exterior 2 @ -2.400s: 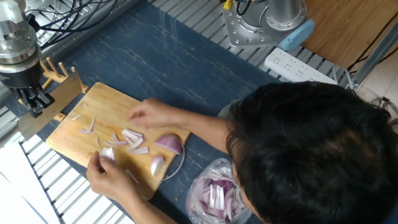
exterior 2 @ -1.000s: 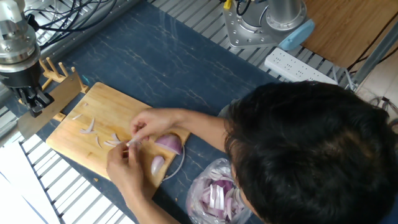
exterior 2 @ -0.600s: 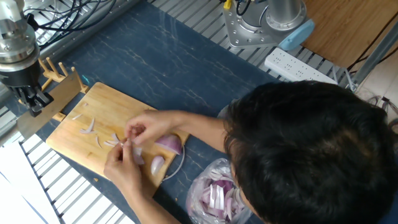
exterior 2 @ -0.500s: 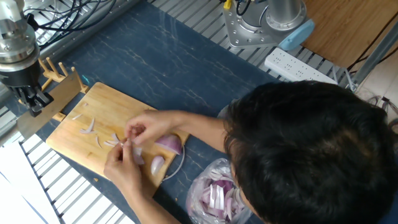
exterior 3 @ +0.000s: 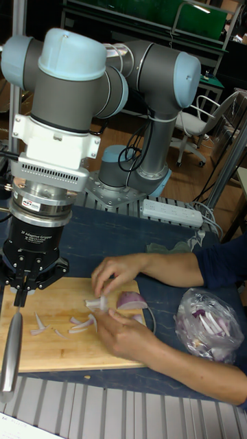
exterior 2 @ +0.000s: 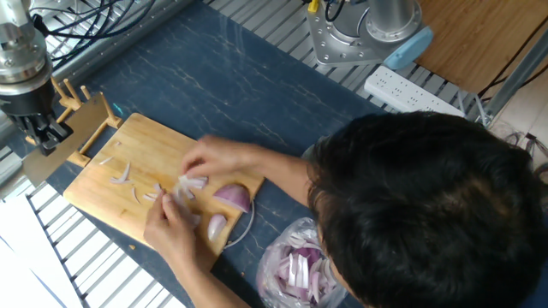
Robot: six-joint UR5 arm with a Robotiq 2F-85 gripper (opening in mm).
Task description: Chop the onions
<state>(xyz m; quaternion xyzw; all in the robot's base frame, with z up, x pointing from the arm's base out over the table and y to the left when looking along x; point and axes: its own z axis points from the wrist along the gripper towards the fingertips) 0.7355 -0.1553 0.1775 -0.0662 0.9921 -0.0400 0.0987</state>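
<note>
Red onions lie on a wooden cutting board point(exterior 2: 145, 141) point(exterior 3: 62, 353): a purple wedge point(exterior 2: 233, 197) point(exterior 3: 130, 300), a smaller piece point(exterior 2: 216, 226), and thin pale slivers point(exterior 2: 120, 175) point(exterior 3: 38, 322). A person's two hands point(exterior 2: 184, 201) point(exterior 3: 120, 274) are over the middle of the board, handling pieces. My gripper point(exterior 2: 47, 141) point(exterior 3: 20, 293) hangs over the board's left end, shut on a knife whose grey blade point(exterior 2: 38, 168) point(exterior 3: 10, 357) points to the back. It is apart from the hands and the onions.
The person's head point(exterior 2: 428, 214) and arm fill the right foreground. A clear bag of onion slices point(exterior 2: 295, 269) point(exterior 3: 206, 326) lies right of the board. A power strip point(exterior 2: 411, 90) point(exterior 3: 171, 212) and the arm's base point(exterior 2: 360, 34) are at the back.
The hands have drawn together over the board's middle and gathered loose pieces. My gripper and knife have barely moved.
</note>
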